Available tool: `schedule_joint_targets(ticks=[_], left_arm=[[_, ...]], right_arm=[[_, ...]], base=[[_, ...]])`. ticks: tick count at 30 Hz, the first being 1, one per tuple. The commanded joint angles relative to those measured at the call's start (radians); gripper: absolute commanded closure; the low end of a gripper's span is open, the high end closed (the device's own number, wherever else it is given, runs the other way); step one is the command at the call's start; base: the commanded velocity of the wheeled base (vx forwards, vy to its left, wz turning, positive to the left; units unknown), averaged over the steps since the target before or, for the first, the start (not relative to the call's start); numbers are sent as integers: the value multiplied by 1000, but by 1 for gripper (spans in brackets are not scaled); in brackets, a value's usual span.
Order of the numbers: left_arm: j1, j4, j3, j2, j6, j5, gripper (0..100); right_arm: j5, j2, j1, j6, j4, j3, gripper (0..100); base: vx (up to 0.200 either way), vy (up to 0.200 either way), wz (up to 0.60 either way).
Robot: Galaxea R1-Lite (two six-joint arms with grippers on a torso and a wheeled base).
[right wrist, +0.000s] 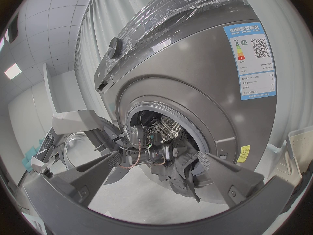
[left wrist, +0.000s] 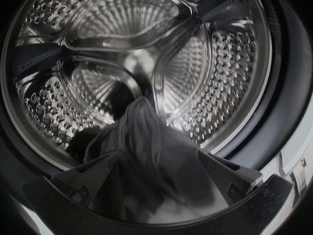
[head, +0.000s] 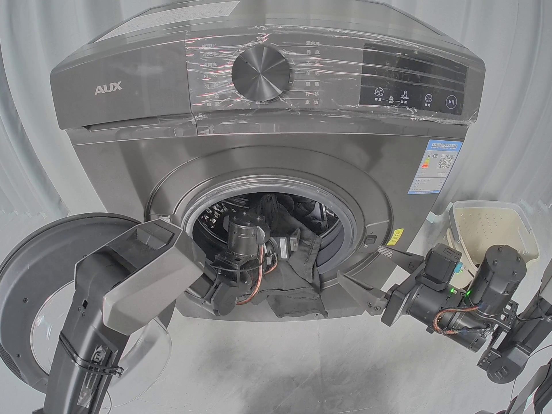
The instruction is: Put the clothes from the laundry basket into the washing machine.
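left pincer (left wrist: 157,155) half-hidden among dark clothes (left wrist: 140,131)

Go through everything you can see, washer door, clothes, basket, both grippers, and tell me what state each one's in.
Washing machine door: open, swung to the left.
Dark garment: half in, draped over the opening's rim.
Laundry basket: beside the washing machine; contents unclear.
Left gripper: open, at the drum mouth, straddling the garment.
Right gripper: open, empty, outside the opening.

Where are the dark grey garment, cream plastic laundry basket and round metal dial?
dark grey garment (head: 298,295): head view, hanging lower fold.
cream plastic laundry basket (head: 489,228): head view, perforated inner wall.
round metal dial (head: 260,73): head view, centre.
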Motion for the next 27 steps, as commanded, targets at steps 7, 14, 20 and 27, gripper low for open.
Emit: schedule_joint_targets(ticks=[7,14,20,27], left_arm=[[-37,36,128,-21,2,-59,0],[-27,36,62,60,2,-59,0],[-29,39,44,74,0,-59,100],[-1,33,-82,72,-6,9,100]], right_arm=[[0,2,14,6,-1,2,0],[0,0,18,6,-1,-1,0],[0,-1,25,6,-1,-1,0],[0,-1,28,6,-2,-1,0]], base=[[0,0,0],[0,0,0],[0,0,0],[0,0,0]])
